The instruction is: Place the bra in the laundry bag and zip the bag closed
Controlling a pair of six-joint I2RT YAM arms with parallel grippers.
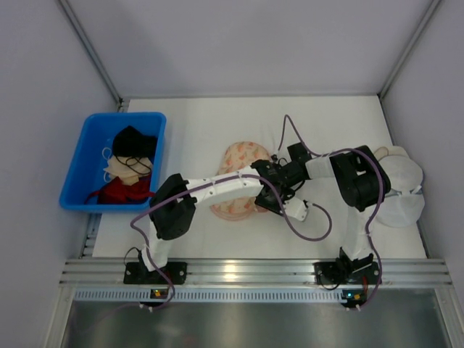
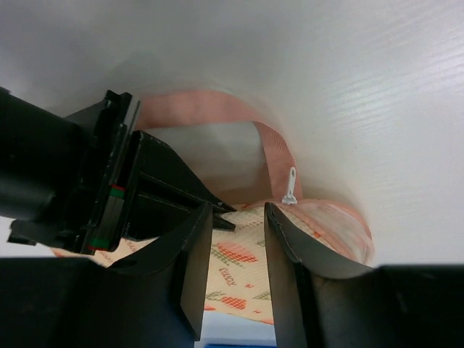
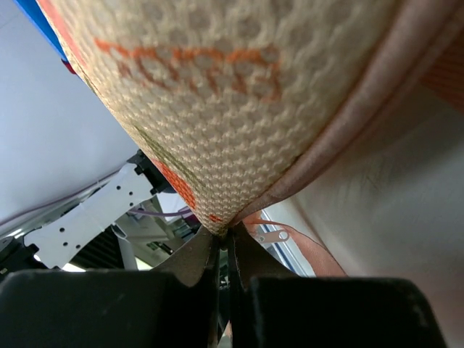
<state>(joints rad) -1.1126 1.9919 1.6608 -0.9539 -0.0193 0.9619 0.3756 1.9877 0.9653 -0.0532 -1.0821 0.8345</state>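
While the right hand (image 3: 226, 238) is clamped on the edge of the bag (image 3: 232, 109), the left hand (image 2: 238, 214), spread apart, is close over its printed cloth.

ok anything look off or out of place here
Nothing spilled or damaged. The peach-pink printed fabric laundry bag lies mid-table, its edge pinched by the right end effector; the left end effector is open over it. A pale bra shows at the table's right edge.
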